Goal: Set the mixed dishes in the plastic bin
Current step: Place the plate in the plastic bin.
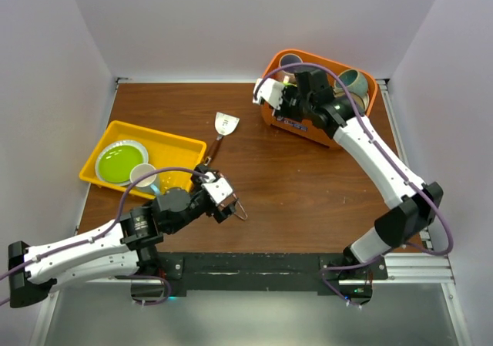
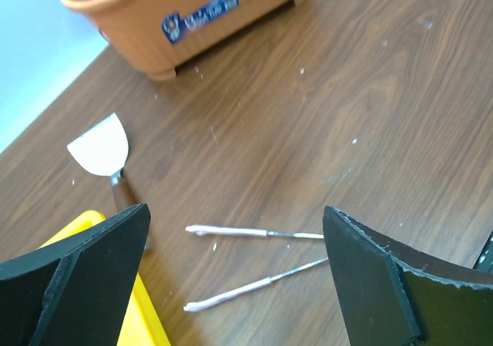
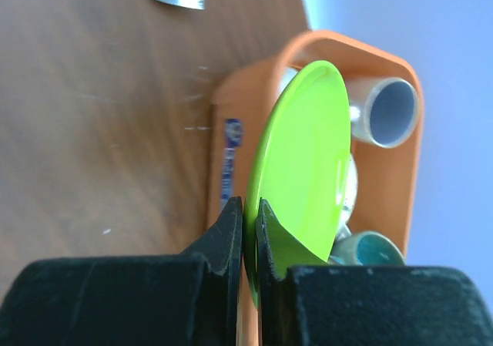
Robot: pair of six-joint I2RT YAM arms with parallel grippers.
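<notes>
The right tool [image 3: 248, 211] is clamping the rim of a round lime-green ceramic plate [image 3: 308, 161], holding it on edge above the deep orange rectangular plastic bin [image 3: 397, 184], in which a lavender mug [image 3: 389, 113] and a teal mug [image 3: 370, 250] are lying. The left tool [image 2: 235, 215] is standing wide open over the brown wooden worktop [image 2: 370, 107]. Thin pink tongs [image 2: 246, 231] are lying on the worktop beneath its gap.

The bin [image 2: 131, 26] is orange, with a blue label [image 2: 199, 15]. The plate [image 3: 304, 161] is lime green and the tray [image 1: 173, 142] yellow.
</notes>
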